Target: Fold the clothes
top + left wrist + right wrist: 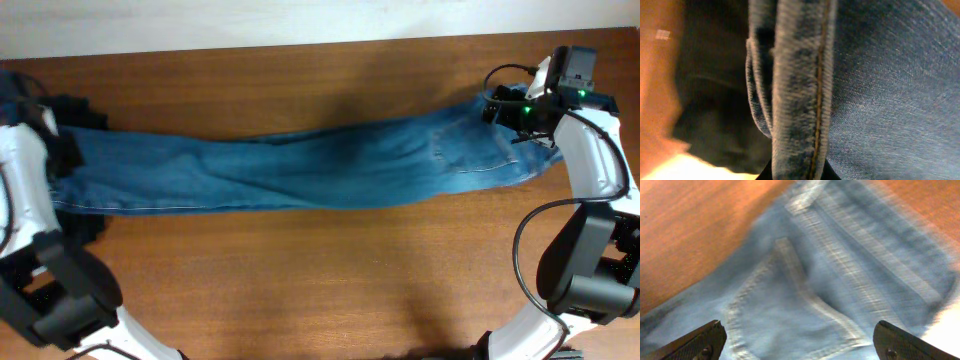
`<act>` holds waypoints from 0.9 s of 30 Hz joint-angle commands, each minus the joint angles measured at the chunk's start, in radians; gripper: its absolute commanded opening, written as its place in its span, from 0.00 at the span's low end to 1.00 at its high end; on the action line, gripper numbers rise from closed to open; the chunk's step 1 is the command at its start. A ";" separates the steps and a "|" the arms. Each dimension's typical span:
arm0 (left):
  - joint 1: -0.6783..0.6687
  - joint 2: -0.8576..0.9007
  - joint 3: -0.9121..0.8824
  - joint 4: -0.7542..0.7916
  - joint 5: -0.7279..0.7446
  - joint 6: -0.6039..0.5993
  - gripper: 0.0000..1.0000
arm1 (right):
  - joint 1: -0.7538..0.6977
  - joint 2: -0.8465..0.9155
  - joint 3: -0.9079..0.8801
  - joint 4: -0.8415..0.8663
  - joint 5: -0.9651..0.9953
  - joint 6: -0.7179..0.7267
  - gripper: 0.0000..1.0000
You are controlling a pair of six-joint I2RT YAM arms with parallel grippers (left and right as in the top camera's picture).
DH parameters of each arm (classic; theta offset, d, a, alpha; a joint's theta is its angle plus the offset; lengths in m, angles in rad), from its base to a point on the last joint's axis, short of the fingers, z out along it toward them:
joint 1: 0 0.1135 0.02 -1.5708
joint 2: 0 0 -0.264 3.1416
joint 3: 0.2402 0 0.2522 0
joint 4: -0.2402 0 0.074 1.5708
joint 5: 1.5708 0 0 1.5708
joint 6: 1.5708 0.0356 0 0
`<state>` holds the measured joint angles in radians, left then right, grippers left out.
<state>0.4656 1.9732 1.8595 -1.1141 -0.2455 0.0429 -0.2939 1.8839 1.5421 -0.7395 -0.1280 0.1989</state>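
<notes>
The clothes are a pair of blue denim jeans (300, 170) stretched out flat across the wooden table, legs to the left and waistband to the right. My left gripper (72, 150) sits at the leg ends and is shut on a folded seam of the denim (805, 100), which runs up from between the jaws (797, 175). Over the waistband end hovers my right gripper (510, 115). In the right wrist view it is open (799, 330), its fingers (700, 342) spread wide above a back pocket (785, 315) with nothing between them.
Something dark, perhaps black cloth (715, 100), lies under and beside the leg ends at the left. Bare wooden tabletop (330, 280) stretches in front of and behind the jeans. The right arm's base (590, 270) stands at the bottom edge of the overhead view.
</notes>
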 commanded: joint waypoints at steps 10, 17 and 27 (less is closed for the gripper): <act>-0.068 -0.160 0.073 -0.028 0.101 -0.032 0.00 | -0.137 -0.031 -0.003 -0.157 0.048 0.046 0.99; -0.270 -0.194 0.129 -0.107 0.126 -0.108 0.01 | -0.191 -0.030 -0.004 -0.273 0.054 0.046 0.99; -0.575 -0.192 0.193 -0.109 0.152 -0.215 0.01 | -0.191 -0.030 -0.006 -0.386 0.054 0.045 0.99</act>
<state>-0.0563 1.8191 2.0235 -1.2343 -0.1101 -0.1219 -0.4900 1.8835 1.5406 -1.1099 -0.0715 0.2359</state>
